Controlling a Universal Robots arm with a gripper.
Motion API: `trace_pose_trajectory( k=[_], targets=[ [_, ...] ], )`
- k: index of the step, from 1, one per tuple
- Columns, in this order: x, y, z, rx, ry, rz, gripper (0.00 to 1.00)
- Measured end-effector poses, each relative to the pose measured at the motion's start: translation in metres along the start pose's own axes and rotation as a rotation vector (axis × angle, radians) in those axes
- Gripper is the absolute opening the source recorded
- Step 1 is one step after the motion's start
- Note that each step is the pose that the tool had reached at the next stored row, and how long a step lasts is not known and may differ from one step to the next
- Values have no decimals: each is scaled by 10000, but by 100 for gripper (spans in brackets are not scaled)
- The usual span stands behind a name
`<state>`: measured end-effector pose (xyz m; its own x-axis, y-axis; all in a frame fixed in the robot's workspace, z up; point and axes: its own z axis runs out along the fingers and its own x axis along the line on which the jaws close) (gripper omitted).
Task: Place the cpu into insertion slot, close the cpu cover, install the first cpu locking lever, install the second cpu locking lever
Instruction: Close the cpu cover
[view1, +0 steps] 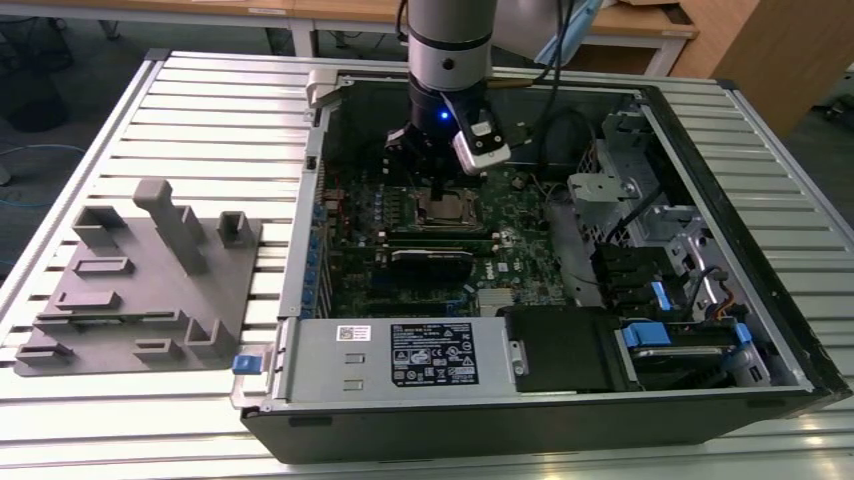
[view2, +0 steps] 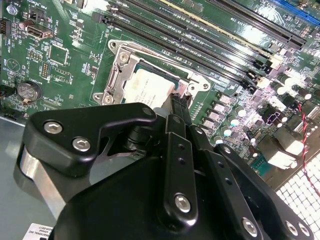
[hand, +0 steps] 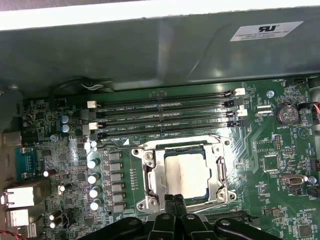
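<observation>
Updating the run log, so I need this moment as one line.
cpu: seated | cpu cover: down over it | end effector: shut, at cover's edge

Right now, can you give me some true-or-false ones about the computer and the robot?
1. The cpu sits in the slot. True.
2. The gripper holds the cpu up in the air. False: the cpu lies in the slot, and the shut gripper is at the edge of the cover.
3. The cover lies flat around the cpu. True.
4. The grey tray is inside the case. False: it lies on the table beside the case, at the exterior view's left.
</observation>
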<state>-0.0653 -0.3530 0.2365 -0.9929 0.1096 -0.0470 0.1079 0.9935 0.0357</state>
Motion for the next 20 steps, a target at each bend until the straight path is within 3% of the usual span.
trace_pose_trajectory(
  k=[6,12,20],
  targets=[
    [3,0,1,-1,-1,0,10],
    [52,-6,16,0,0,0,10],
    [79,-13,146,4,-1,0,10]
  ],
)
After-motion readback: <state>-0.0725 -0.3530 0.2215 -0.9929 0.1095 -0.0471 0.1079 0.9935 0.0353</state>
